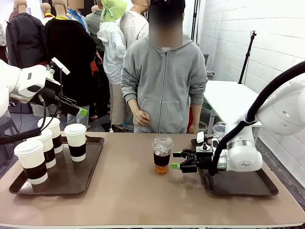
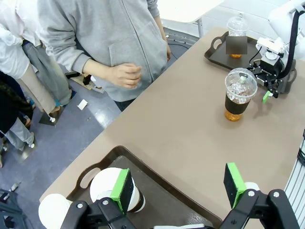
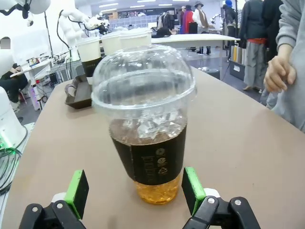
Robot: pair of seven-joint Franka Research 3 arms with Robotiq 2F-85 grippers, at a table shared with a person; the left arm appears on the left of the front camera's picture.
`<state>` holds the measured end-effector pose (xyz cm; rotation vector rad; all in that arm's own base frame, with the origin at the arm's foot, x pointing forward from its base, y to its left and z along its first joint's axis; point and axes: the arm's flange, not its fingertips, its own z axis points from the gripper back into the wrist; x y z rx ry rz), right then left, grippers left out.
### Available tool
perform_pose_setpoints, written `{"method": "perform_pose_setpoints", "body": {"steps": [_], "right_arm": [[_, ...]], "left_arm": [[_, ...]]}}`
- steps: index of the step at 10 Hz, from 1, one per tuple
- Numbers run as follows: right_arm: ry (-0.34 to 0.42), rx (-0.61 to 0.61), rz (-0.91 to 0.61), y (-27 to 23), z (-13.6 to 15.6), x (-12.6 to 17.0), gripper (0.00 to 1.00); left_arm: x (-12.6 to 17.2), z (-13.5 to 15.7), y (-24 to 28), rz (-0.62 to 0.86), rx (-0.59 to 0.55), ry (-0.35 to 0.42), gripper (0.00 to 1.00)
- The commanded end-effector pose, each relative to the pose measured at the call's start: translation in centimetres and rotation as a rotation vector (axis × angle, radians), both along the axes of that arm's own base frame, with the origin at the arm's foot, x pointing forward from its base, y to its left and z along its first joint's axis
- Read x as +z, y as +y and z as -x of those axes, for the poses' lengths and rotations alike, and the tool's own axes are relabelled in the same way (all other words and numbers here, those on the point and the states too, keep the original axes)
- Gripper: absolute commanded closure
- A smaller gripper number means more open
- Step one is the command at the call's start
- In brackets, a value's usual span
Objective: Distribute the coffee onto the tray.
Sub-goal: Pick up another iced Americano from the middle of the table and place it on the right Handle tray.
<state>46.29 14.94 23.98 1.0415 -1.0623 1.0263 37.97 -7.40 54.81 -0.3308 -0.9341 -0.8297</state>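
Where the brown table (image 1: pixel 128 191) spreads, grey floor (image 2: pixel 62 138) lies beyond

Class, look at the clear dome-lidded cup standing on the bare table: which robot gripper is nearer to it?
The right gripper: it sits open just beside the clear cup, pads flanking it in the right wrist view. The left gripper hangs open far off, above the left tray.

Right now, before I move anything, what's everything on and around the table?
Paper cups: four, white with dark brown sleeves, on the left tray.
Left tray: one, dark brown, table's left end.
Iced cup: one, clear, dome-lidded, amber drink, mid-table, off both trays.
Second iced cup: one, clear, far end of the right tray.
Right tray: one, dark.
Person: grey hoodie, far side.
Left pincer: open, above the paper cups.
Right pincer: open, beside the iced cup.
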Motion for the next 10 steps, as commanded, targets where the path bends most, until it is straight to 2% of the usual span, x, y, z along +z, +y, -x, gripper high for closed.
{"method": "perform_pose_setpoints", "body": {"steps": [1, 10], "right_arm": [[-0.029, -0.051, -0.007, 1.1, -0.7, -0.5, 0.00], [-0.045, -0.027, -0.033, 3.0, -1.4, -0.7, 0.00]], "left_arm": [[-0.2, -0.2, 0.1, 0.006, -0.003, 0.005, 0.00], [-0.2, -0.2, 0.1, 0.006, -0.003, 0.005, 0.00]]}}
